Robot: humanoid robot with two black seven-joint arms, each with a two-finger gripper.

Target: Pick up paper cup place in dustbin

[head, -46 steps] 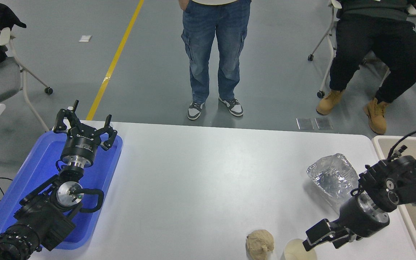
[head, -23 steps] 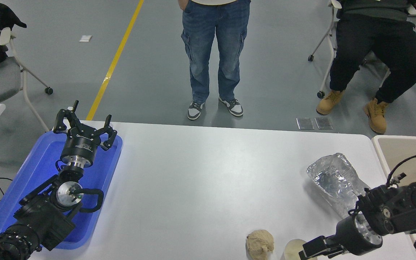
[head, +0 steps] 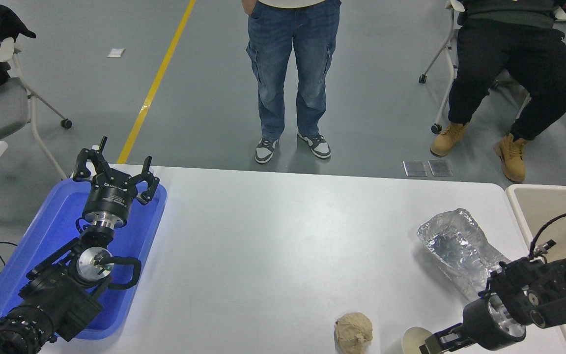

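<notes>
Where the right tool (head: 435, 343) sat higher over the table a second ago, I now read it low at the bottom edge, arm pulled down and toward the right. Its fingers reach the paper cup (head: 414, 339), but I cannot tell whether they are apart or clamped; the frame edge cuts them off. The cup has shifted slightly right since the earlier frame, standing upright at the near edge of the white table (head: 273, 246), just right of the paper ball (head: 353, 332).

Left tool (head: 115, 178) parked over the blue tray (head: 27, 255), fingers spread apart, unchanged. Print on its body too small to read.

Count: one cup, one tan paper ball, one crumpled foil tray (head: 457, 250), one blue tray, one dustbin (head: 533, 204) at the right edge. Two people at the far side, one standing (head: 290, 73), one seated (head: 514, 69).
</notes>
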